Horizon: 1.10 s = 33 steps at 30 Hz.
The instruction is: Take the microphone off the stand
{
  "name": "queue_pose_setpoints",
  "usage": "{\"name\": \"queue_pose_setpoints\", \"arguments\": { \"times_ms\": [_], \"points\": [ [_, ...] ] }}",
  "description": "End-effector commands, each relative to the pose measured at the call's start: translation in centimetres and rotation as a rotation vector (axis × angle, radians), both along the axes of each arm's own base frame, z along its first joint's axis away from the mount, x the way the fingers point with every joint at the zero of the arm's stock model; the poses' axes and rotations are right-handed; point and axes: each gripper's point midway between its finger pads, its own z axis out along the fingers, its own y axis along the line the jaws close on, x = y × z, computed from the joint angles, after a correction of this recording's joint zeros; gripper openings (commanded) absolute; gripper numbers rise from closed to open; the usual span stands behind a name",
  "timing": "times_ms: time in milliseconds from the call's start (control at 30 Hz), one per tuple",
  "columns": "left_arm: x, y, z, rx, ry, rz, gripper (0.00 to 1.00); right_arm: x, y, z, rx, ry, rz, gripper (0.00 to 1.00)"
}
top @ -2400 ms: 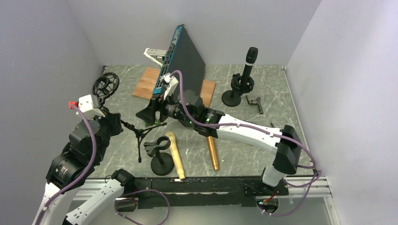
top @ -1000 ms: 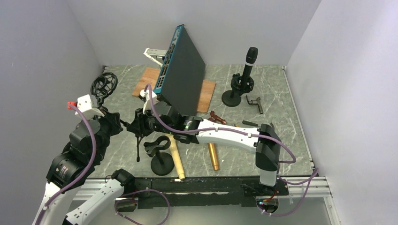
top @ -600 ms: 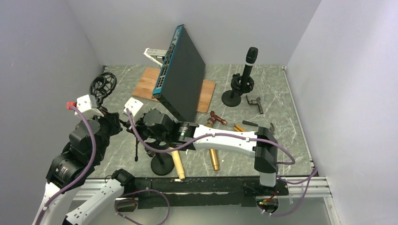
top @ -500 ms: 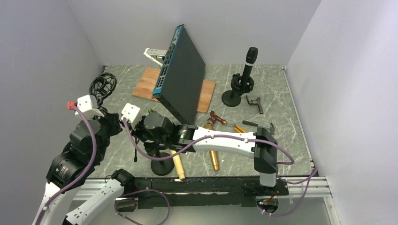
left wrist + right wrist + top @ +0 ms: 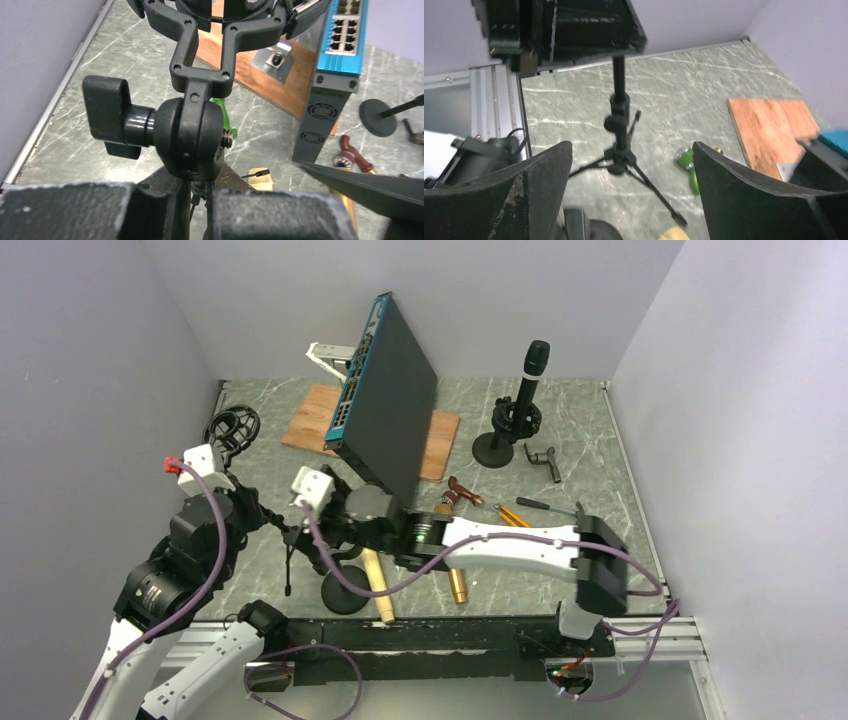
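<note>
Shock mount runs off the top edge — left gripper hides where it clamps the tripod stand.

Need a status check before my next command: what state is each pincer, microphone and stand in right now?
left pincer: shut on the tripod stand's pole.
right pincer: open wide, holding nothing.
tripod stand: legs spread, pole gripped near its top.
black microphone: upright, seated in its holder.
gold microphone: lying flat, in no holder.
network switch: tilted up on edge.
</note>
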Motion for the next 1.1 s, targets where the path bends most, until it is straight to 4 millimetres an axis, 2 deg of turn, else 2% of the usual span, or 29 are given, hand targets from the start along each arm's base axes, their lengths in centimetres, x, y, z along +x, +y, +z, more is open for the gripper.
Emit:
{"name": "queue_pose_setpoints", "arguments": {
  "times_ms": [0, 200, 233, 367, 500, 633, 767, 967, 1067],
  "points": [
    [1.1, 1.1, 1.2, 0.035, -0.055, 0.080, 0.00, 0.1, -5.3, 7.9, 0.293, 0.055, -0.053, 0.92],
    [2.3, 2.9, 0.5, 0.162, -0.056, 0.187, 0.00, -0.1, -12.6, 9.0, 0.458, 0.104, -0.096, 0.94],
    [2.6, 3.2, 0.1, 0.201, -0.051, 0.205, 0.00, -0.1, -13.7, 8.5, 0.464, 0.103, -0.117, 0.95],
    [4.1, 4.0, -0.1, 0.250, -0.088, 0.266, 0.00, 0.2, -17.3, 8.0, 0.484, 0.082, -0.188, 0.95],
    [5.8, 4.7, -0.1, 0.244, -0.110, 0.307, 0.00, 0.4, -19.6, 7.1, 0.468, 0.084, -0.244, 0.95],
    [6.8, 6.1, -1.9, 0.214, -0.069, 0.367, 0.00, 0.5, -21.4, 6.4, 0.468, 0.088, -0.284, 0.96],
    [6.8, 7.6, -3.4, 0.167, -0.061, 0.431, 0.00, 0.8, -22.3, 6.0, 0.468, 0.083, -0.313, 0.97],
    [6.4, 9.0, -5.1, 0.118, -0.027, 0.509, 0.00, 0.9, -22.0, 5.9, 0.459, 0.085, -0.308, 0.98],
    [6.7, 8.7, -6.1, 0.092, 0.012, 0.492, 0.00, 1.0, -21.4, 5.5, 0.442, 0.092, -0.303, 0.98]
  ]
}}
